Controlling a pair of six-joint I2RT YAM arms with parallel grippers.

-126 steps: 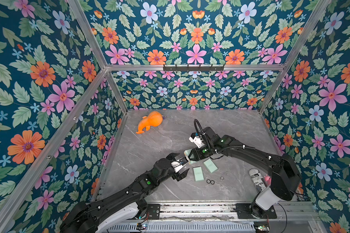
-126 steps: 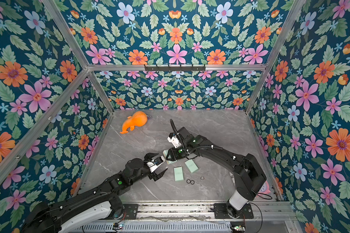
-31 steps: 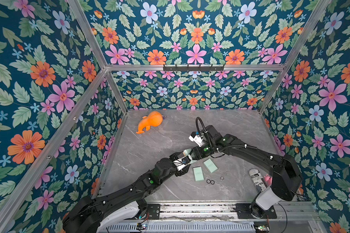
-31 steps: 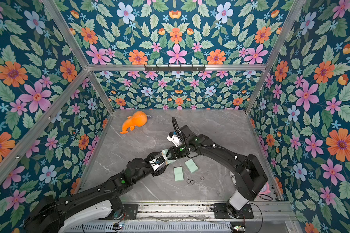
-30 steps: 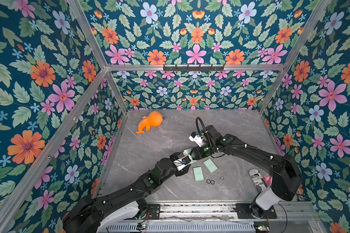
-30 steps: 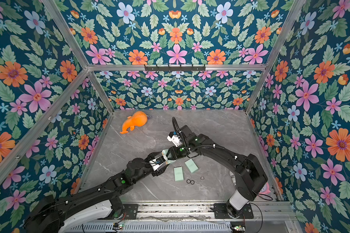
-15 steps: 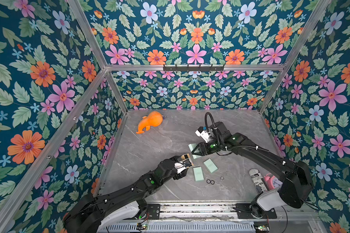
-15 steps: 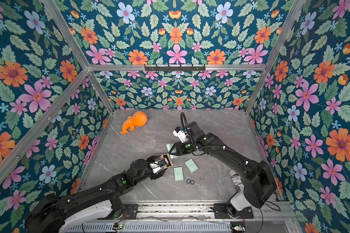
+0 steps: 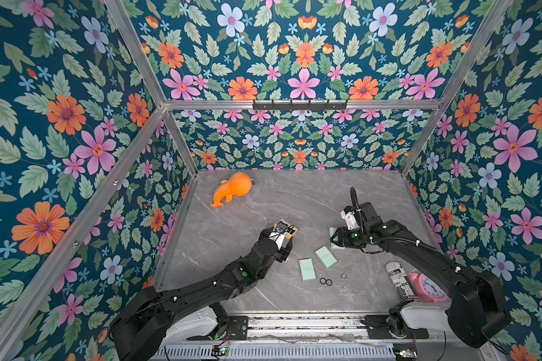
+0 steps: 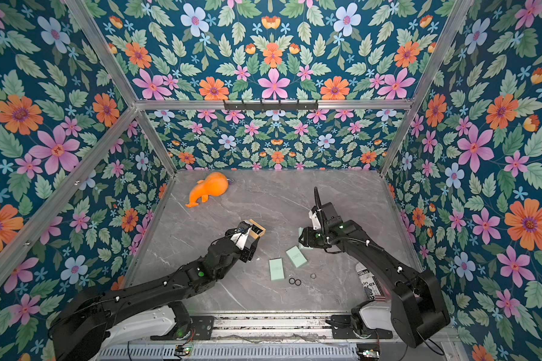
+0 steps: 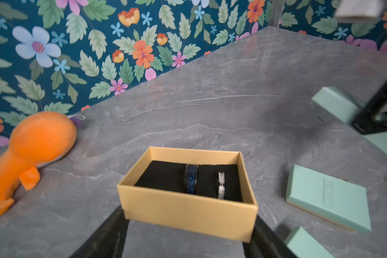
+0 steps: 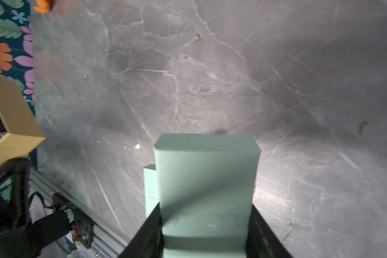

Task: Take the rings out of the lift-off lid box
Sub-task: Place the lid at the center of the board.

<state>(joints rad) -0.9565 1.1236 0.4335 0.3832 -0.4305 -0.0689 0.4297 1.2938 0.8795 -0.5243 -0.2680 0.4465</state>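
My left gripper [image 9: 283, 232] [image 11: 188, 225] is shut on the sides of an open tan box [image 9: 285, 227] [image 10: 254, 230] [image 11: 188, 210], held above the table. Two rings stand in the box's black foam, a dark blue one [image 11: 191, 179] and a silvery one [image 11: 221, 185]. My right gripper [image 9: 337, 240] [image 12: 207, 223] is shut on the mint-green lid [image 9: 333, 234] [image 12: 207, 178], off to the right of the box. On the table near the front lie two black rings [image 9: 325, 281] [image 10: 294, 281] and one silvery ring [image 9: 344, 276] [image 10: 313, 276].
Two mint-green box parts [image 9: 306, 269] [image 9: 325, 257] lie flat between the arms, just behind the loose rings. An orange plush toy [image 9: 232, 189] lies at the back left. A printed can [image 9: 399, 281] and a pink alarm clock [image 9: 427, 286] sit at the front right.
The two grippers were together at the box. The right one has since carried the mint-green lid off to the right, and the left one has lifted the open tan box slightly.
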